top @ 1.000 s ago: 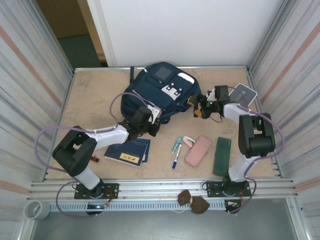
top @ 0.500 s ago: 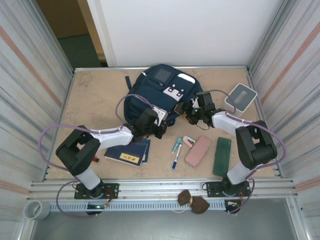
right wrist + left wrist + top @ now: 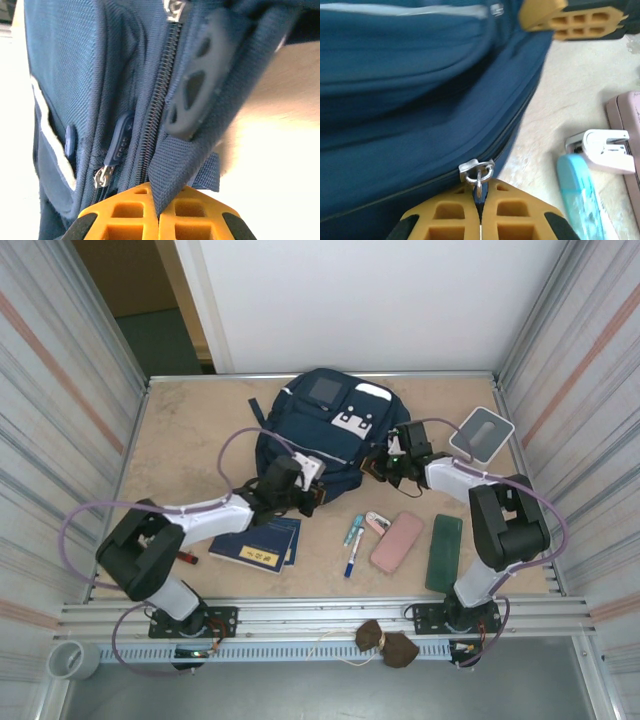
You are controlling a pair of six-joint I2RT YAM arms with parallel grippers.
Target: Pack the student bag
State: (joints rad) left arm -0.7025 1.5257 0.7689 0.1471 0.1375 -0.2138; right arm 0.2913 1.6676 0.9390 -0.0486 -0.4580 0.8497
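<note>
- Right arm has swung in from beside the pale grey open box point(image 3: 481, 433) at the right of the top view. The right gripper point(image 3: 380, 468) now sits against the bag's right edge, and its jaws have gone from spread to pressed together.
- From above you can't really see either set of fingertips. The left gripper point(image 3: 303, 498) is mostly buried under its own wrist at the bag's lower edge.
- Left wrist view is blurry. The light blue pen point(image 3: 580, 195) runs off the bottom and the pink case point(image 3: 626, 125) is cut by the right edge.
- Right wrist view has a dark slotted piece point(image 3: 200, 85) that's out of focus. Could be a buckle or a pull tab, can't tell.
- The large navy-blue fabric backpack point(image 3: 325, 425) lies flat in the upper middle of the top view, on the tan tabletop point(image 3: 190, 430), with a gripper on each side of its lower half.
- Left gripper point(image 3: 480, 220): orange pads fully together, pinching the small silver zip ring point(image 3: 478, 181) hanging off the zipper along the bag's edge.
- Right gripper point(image 3: 159, 212): pads together too, clamped on a navy webbing strap point(image 3: 175, 165) just beside the open zip teeth.
</note>
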